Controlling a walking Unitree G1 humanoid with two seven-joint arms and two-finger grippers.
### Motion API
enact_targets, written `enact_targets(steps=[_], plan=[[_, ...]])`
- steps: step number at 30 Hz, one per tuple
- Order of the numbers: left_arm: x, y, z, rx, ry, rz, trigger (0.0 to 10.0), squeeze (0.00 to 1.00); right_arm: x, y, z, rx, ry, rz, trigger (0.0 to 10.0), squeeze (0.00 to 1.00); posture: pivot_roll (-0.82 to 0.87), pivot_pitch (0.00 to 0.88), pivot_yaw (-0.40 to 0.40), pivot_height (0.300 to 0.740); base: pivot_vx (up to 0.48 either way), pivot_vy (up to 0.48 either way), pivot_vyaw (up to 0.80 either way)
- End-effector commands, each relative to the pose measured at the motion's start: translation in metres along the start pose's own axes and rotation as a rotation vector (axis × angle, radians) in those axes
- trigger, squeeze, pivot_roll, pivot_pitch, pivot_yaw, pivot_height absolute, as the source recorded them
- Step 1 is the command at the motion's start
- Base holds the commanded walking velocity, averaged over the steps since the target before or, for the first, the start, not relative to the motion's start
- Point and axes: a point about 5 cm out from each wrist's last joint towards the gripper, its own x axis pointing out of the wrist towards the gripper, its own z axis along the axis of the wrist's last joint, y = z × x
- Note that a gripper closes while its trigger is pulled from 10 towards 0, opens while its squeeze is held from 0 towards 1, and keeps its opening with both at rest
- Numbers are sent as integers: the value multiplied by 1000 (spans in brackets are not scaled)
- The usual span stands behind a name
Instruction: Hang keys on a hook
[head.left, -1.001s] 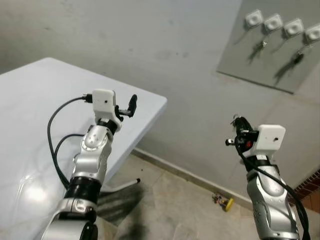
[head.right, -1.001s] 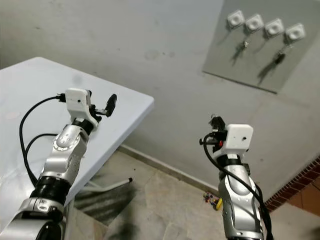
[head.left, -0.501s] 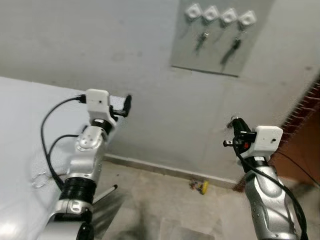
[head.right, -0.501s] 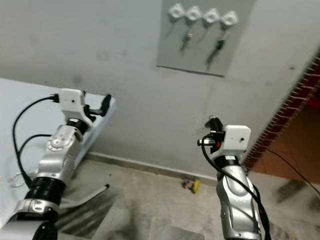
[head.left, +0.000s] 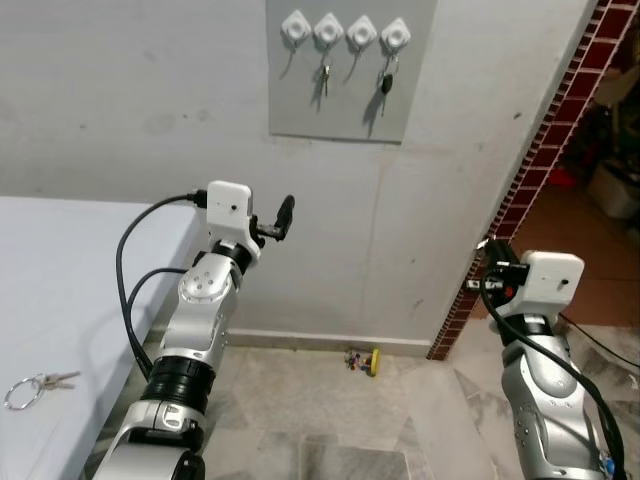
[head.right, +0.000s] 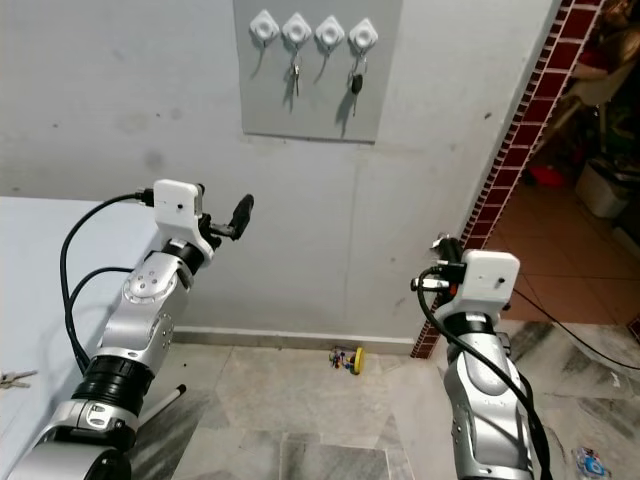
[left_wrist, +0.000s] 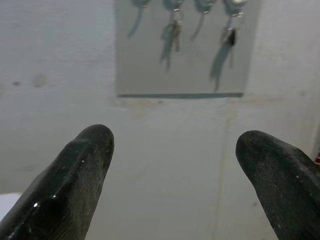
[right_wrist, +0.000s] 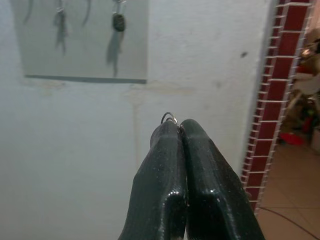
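A grey board (head.left: 350, 100) on the wall ahead carries a row of white hooks (head.left: 296, 25). Keys hang from the second hook (head.left: 325, 76) and the fourth (head.left: 385, 84); the first and third are bare. My left gripper (left_wrist: 175, 145) is raised toward the wall below the board, open and holding nothing. My right gripper (right_wrist: 178, 125) is held up lower on the right, shut on a small metal key ring (right_wrist: 169, 118) that peeks out between its tips. Whatever hangs from the ring is hidden.
A white table (head.left: 60, 280) stands at my left with another ringed set of keys (head.left: 30, 387) on it. A brick-edged opening (head.left: 545, 140) lies to the right. A small coloured object (head.left: 362, 360) sits on the floor by the wall.
The camera has swung right: the hook board moved from the upper right to above the centre and the table slid left. Both arms keep their raised poses.
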Motion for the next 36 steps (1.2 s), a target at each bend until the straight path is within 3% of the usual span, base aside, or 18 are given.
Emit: enact_targets(steps=[1,14,36], plan=[[0,-3,1,-18,5,-31,10000,0,-1,0,3,-1,-6,-17,10000,0,-26,0,-8,740,0,0,0],[-1,-9,-5,-86,56,-106,10000,0,-7,-3,4,-10,-4,-24,10000,0,-46,0,-3,740,0,0,0],[-1,-6,-2,-122,57,-87,10000,0,-6,0,5,-13,2,-1,10000,0,-39,0,-13,740,309,0,0]])
